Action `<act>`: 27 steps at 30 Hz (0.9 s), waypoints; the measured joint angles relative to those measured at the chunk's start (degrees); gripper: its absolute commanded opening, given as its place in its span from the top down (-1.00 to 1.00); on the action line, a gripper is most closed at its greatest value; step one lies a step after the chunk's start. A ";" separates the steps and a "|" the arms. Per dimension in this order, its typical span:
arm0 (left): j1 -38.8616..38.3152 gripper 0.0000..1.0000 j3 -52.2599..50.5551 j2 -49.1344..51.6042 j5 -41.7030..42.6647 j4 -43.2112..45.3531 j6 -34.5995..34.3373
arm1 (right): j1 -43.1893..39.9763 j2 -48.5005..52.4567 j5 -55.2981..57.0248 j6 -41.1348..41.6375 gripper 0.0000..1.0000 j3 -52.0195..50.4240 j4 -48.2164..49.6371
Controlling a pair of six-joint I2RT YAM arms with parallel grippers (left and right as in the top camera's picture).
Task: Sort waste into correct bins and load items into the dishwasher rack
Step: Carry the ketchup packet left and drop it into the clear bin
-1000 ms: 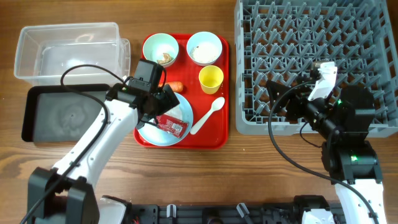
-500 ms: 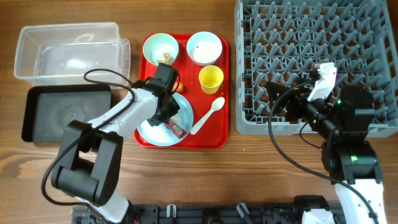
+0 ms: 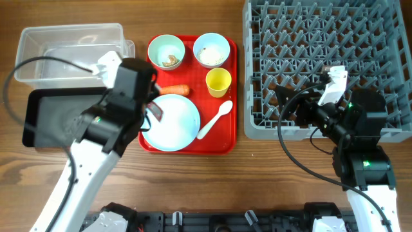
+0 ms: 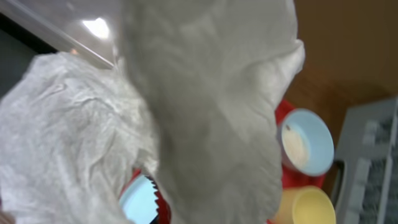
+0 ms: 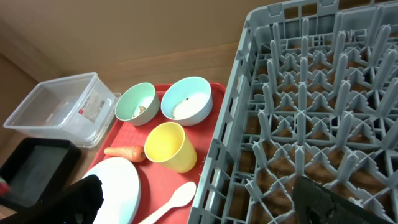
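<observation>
- The clear tub (image 3: 64,29) sat at the upper left of the overhead view, with the black tray (image 3: 58,122) just below it.
- The left gripper (image 3: 150,107) hung over the left edge of the red tray (image 3: 219,138), between the black tray and the light blue plate (image 3: 172,122).
- The crumpled white tissue (image 4: 205,93) filled the left wrist view and hid the fingers. I judged the pincer closed on the tissue, since it hung right before that camera and the plate lay bare.
- A scrap of red wrapper (image 3: 155,113) showed at the gripper's tip; whether it was pinched along with the tissue, I could not tell.
- The tissue looked feather-light, soft and clingy, and would likely need a wide opening to drop free. The wrapper looked thin and slippery.
- The carrot (image 3: 174,89) lay on the red tray just above the plate. It looked firm, tapered and likely to roll, so it was best taken across its thick middle.
- Two bowls sat at the top of the tray, one with brownish scraps (image 3: 167,50) and one with rice (image 3: 211,49). The yellow cup (image 3: 218,81) and the spoon (image 3: 215,119) lay below them. All seemed stiff, smooth and light, so rims were the place to grip, and the handle for the spoon.
- The dishwasher rack (image 3: 322,38) filled the right of the frame.
- The right gripper (image 5: 199,190) hovered at the rack's lower left edge, its jaws spread wide with nothing between them.
</observation>
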 measured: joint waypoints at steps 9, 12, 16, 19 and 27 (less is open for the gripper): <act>26.47 0.92 0.15 1.95 12.41 22.64 7.52 | 0.00 0.07 0.00 0.00 -0.99 0.00 -0.07; 32.20 0.79 0.50 7.65 16.20 32.15 8.44 | 0.00 0.11 0.00 0.02 -0.99 0.00 0.00; 33.92 0.58 0.96 26.29 18.08 45.83 9.01 | 0.00 0.44 -0.02 0.00 -1.00 0.07 -0.79; 33.92 -0.78 0.90 39.65 18.43 49.81 9.25 | 0.00 1.14 -0.02 0.07 -1.00 0.09 -1.95; 33.92 -0.99 1.05 35.91 18.78 49.46 9.25 | 0.00 1.77 0.00 0.20 -1.00 0.09 -1.90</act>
